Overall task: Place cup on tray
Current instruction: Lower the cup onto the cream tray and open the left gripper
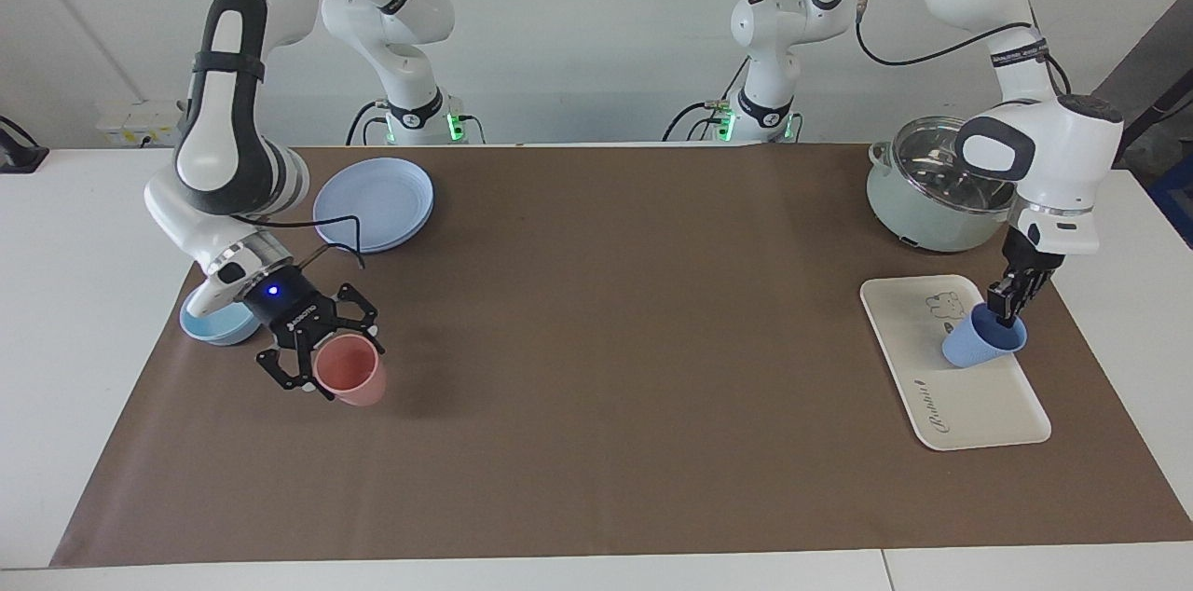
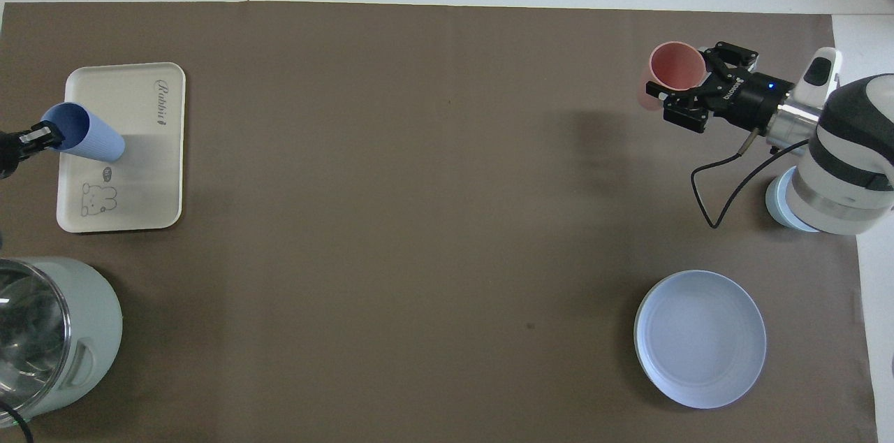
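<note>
Over the tray (image 1: pixel 969 405), at the left arm's end of the worktop, I see my left end effector (image 1: pixel 1008 304) pinching the blue cup (image 1: pixel 979 344) by its rim, cup tilted, base touching the tray. My right end effector (image 1: pixel 322 358) grips a pink cup (image 1: pixel 352 370) beside the light-blue bowl (image 1: pixel 212 325).

The cup (image 1: pixel 980 341) leans on the tray (image 1: pixel 969 405), beside the pot (image 1: pixel 918 199).
</note>
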{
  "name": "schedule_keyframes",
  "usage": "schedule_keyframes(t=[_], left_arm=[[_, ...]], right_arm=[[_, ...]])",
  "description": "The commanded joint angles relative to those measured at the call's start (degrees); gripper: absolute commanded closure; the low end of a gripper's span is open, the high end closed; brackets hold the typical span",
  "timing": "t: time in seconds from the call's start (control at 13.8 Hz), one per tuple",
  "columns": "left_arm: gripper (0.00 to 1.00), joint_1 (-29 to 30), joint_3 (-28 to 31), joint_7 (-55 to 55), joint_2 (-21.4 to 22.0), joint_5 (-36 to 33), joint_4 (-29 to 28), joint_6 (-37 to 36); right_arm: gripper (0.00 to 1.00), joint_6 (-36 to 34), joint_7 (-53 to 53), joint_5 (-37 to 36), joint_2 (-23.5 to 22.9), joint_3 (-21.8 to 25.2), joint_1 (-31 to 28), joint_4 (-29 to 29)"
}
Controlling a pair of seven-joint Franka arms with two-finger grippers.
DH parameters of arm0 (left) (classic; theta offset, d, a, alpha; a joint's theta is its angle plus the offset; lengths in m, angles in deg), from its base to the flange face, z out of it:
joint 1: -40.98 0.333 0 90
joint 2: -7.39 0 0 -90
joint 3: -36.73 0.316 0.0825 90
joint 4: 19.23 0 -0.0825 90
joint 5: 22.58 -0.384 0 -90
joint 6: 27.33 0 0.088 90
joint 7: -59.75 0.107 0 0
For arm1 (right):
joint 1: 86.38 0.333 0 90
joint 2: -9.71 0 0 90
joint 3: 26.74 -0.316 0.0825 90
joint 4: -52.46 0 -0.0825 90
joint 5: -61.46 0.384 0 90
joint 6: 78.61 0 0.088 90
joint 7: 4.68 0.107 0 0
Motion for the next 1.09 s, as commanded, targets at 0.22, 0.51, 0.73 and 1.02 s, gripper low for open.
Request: schedule_keyframes(t=[0.22, 0.51, 0.73, 1.02], left_arm=[[0.0, 0.0, -0.3, 1.9, -0.4, 1.0, 4.0, -4.4], [0.0, -1.7, -0.1, 2.4, -3.8, -3.0, 22.4, -27.7], [0.0, -8.3, 0.0, 0.9, -3.3, -9.2, 28.7, -40.0], [0.0, -13.9, -0.1, -3.2, 1.7, -12.7, 31.8, -53.5]], right_arm=[[1.0, -7.8, -11.2, 8.4, -6.3, -0.8, -5.6, -1.5], [1.0, -7.4, -13.4, 10.1, -6.6, -0.7, -5.5, -0.3], [1.0, -6.5, -14.3, 10.1, -6.6, -0.7, -5.3, -0.1], [1.0, -6.5, -17.4, 12.9, -7.7, -0.7, -4.9, 0.1]])
